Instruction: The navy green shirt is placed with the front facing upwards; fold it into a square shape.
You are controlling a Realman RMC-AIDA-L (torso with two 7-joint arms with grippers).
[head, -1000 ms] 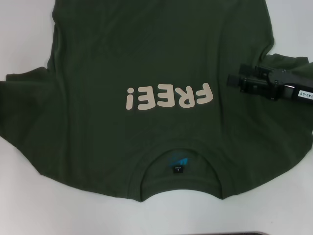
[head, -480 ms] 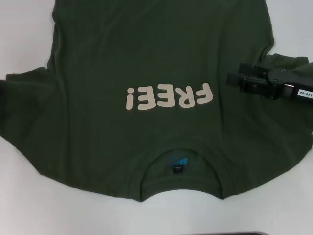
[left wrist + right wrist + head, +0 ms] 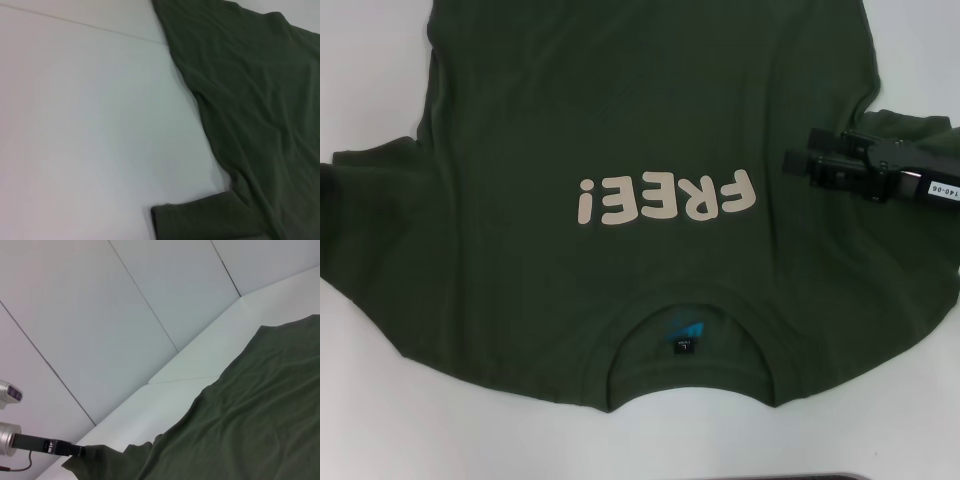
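The navy green shirt [image 3: 620, 120] lies spread flat on the white table, front up. Its pale letters [image 3: 665, 197] read upside down, and its collar with the small neck label [image 3: 684, 345] is on the near side. My right gripper [image 3: 798, 163] reaches in from the right and hovers over the shirt by its right sleeve, pointing at the letters. The head view does not show the left arm. In the right wrist view my left gripper [image 3: 75, 450] is at the tip of the far sleeve of the shirt [image 3: 250, 415]. The left wrist view shows the shirt's side edge [image 3: 250, 100] and a sleeve hem [image 3: 200, 220].
The white table [image 3: 370, 60] shows bare on both sides of the shirt and along the near edge. Pale wall panels [image 3: 100, 315] rise behind the table's far end. A dark strip [image 3: 840, 476] lies at the table's near edge.
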